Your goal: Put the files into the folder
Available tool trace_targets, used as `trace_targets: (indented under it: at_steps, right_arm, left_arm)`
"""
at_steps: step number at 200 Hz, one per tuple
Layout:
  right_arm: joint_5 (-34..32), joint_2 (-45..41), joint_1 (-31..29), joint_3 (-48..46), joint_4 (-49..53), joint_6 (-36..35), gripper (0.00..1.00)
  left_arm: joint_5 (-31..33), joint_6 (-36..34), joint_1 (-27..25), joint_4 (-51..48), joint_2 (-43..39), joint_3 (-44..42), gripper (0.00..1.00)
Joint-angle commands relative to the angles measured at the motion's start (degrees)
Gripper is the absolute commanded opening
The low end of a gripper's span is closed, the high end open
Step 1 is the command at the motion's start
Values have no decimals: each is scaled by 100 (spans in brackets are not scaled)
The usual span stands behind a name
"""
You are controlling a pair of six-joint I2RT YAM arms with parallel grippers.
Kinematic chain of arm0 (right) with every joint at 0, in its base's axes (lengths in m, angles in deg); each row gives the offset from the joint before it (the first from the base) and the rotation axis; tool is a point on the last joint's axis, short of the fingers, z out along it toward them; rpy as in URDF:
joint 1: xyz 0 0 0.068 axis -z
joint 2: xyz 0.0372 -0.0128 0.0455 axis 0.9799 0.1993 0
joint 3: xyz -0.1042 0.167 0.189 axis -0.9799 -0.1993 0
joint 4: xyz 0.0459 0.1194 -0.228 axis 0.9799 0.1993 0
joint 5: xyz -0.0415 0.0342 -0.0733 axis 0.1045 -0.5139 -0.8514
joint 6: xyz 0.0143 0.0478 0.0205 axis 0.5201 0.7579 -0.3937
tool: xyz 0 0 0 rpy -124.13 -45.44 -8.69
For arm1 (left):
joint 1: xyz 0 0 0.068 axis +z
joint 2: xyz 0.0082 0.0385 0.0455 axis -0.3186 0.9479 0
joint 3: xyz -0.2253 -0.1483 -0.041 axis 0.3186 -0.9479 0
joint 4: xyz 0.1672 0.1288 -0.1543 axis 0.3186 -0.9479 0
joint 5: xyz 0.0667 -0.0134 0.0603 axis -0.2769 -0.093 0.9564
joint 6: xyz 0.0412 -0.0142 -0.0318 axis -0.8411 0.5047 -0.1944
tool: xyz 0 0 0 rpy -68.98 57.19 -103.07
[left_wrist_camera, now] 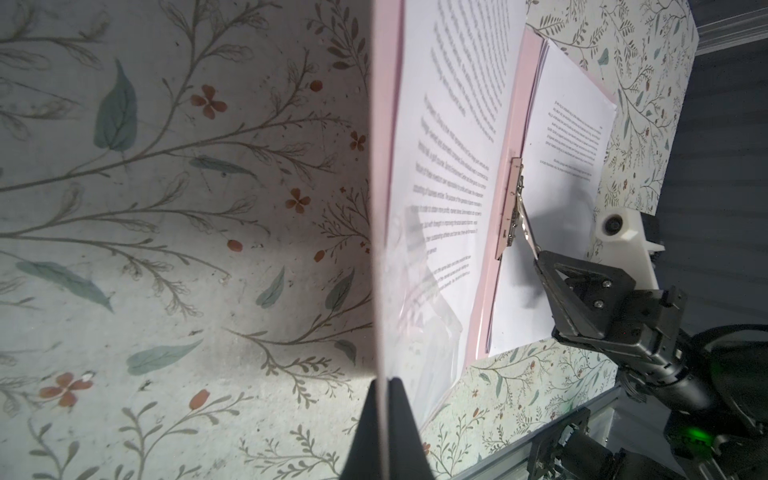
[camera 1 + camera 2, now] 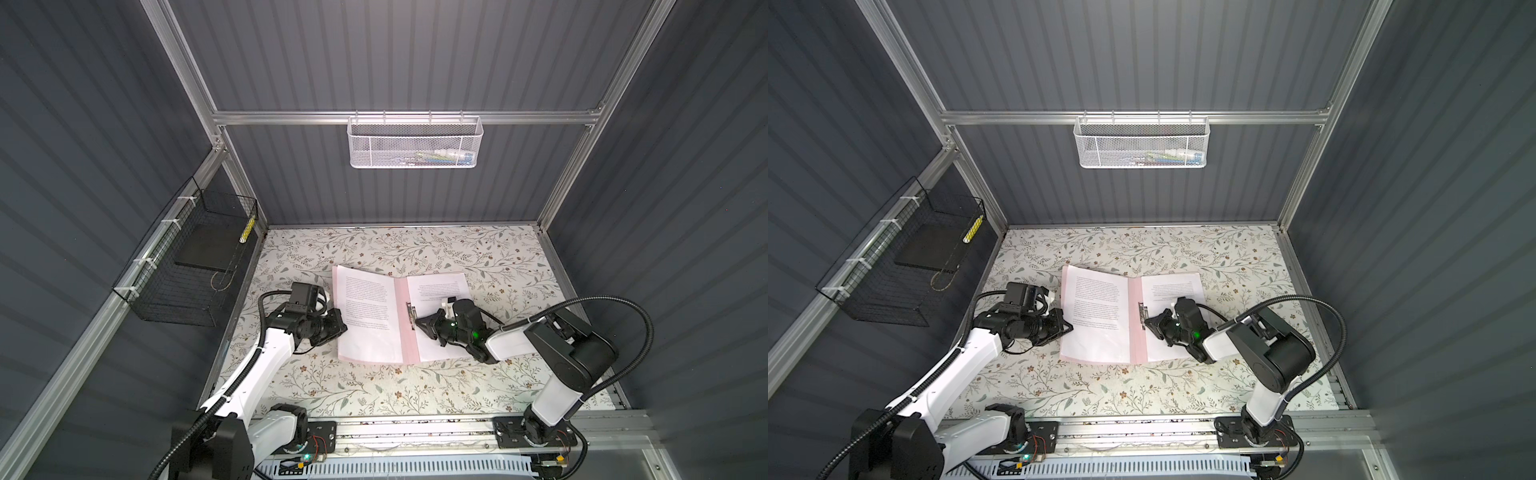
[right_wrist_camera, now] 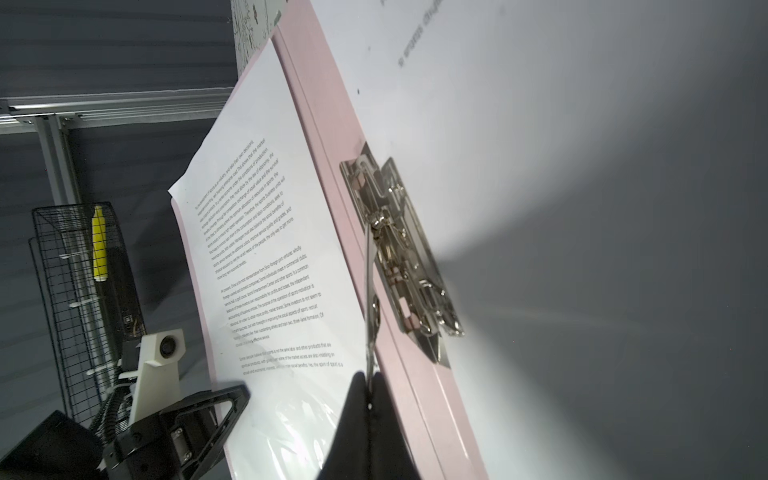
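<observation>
The folder (image 2: 409, 347) lies open in the middle of the surface (image 2: 374, 390), with files (image 2: 365, 307) on both its left and right halves. The clip (image 2: 411, 312) sits on the spine between them. The left jaws are at the folder's left edge, and the right jaws are at the clip. A wire basket (image 2: 166, 303) with a slab (image 2: 208, 249) inside hangs at the left of the frame. Another basket (image 2: 415, 141) hangs at the upper middle.

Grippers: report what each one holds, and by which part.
Left gripper pinches the folder by its left cover's outer edge. Right gripper pinches the metal clip by the tip of its lever.
</observation>
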Motion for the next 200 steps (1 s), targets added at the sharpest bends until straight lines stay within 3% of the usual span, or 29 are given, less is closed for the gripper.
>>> trace_targets:
  at_steps: [1, 80, 200]
  right_arm:
    - [-440, 98, 60, -34, 1175, -541, 0]
    - [-624, 727, -89, 56, 1112, -664, 0]
    - [-1188, 1041, -157, 284, 2024, -1348, 0]
  left_arm:
    - [477, 43, 41, -143, -43, -49, 0]
    - [377, 95, 41, -1, -12, -106, 0]
    - [347, -9, 41, 48, 150, -88, 0]
